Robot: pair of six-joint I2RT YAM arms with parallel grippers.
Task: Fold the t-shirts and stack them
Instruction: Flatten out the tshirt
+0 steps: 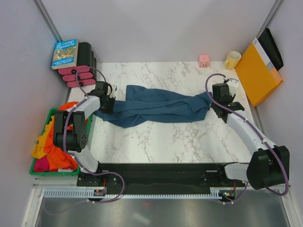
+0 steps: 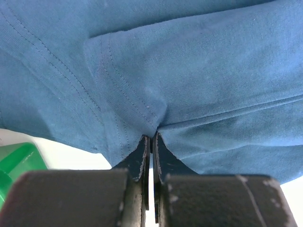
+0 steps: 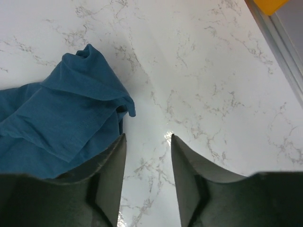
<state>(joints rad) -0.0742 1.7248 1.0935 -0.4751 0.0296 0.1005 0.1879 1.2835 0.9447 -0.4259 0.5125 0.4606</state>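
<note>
Left claw (image 2: 151,142) clamps a thin fold of shirt (image 1: 156,106); right claw (image 3: 148,142) gapes empty beside it, so one-sided pulling may slip it

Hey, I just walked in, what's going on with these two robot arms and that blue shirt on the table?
A dark teal-blue t-shirt lies bunched lengthwise across the marble table, not yet folded. The left gripper is shut on the shirt's left end. The right gripper is open at the shirt's right end, its jaws over bare marble with nothing between them. More shirts, orange, yellow and pink-red, wait in a green bin at the left.
</note>
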